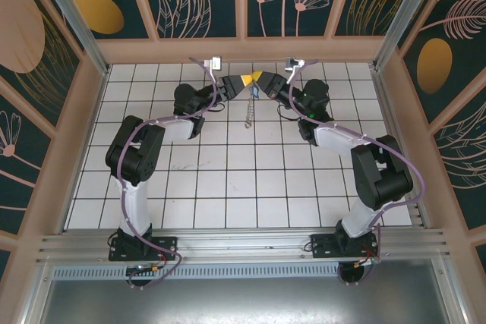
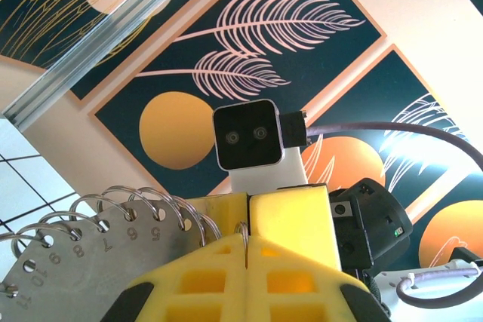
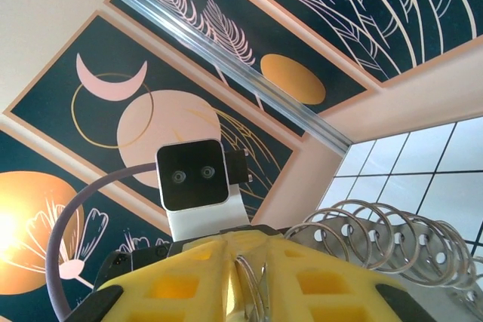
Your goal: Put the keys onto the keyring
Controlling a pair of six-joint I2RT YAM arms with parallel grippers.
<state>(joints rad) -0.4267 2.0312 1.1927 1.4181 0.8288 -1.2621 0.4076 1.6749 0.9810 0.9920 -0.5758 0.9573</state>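
You have the left gripper [image 2: 247, 205] and right gripper [image 3: 240, 250], meeting at upper centre, the left pinching a ring of the numbered keyring plate [image 2: 90, 256], the right still part open around the rings; the keys [image 1: 249, 110] dangling beneath look not yet threaded.

Light: bright, even, from overhead; faint shadows under both arms on the white tiled floor [image 1: 243, 187].
Glare: sheen on the steel wire rings [image 3: 377, 231] just beside the right gripper [image 3: 245, 280].
Blur: its yellow plastic fingertips [image 3: 173, 284], slightly soft.
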